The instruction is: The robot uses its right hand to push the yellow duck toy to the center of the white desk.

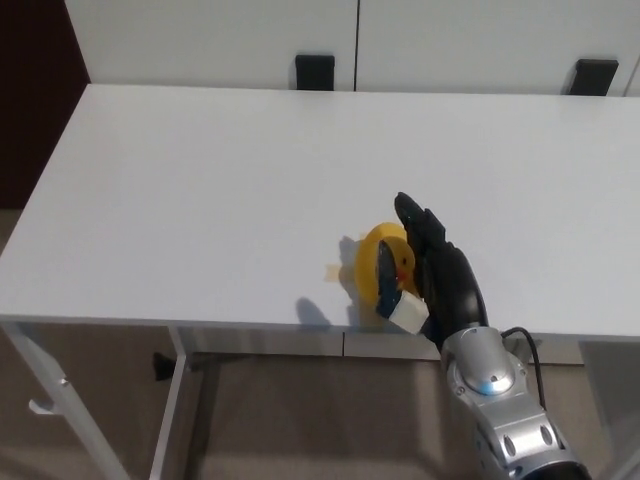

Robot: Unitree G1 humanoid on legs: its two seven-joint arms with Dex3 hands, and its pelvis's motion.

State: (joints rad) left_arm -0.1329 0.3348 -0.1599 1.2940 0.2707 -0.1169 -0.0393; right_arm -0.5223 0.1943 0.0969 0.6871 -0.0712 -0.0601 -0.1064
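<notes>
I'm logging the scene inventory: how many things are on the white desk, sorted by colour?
Yellow: 1, the round yellow duck toy
Tan: 1, the tan tape cross, mostly covered by the duck
Black: 1, the robot's black right hand against the duck
Total: 3

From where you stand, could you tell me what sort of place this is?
Probably a lab or office test bench: a bare white desk with a tape mark, a yellow duck toy against the right hand, white cabinets behind.
</notes>
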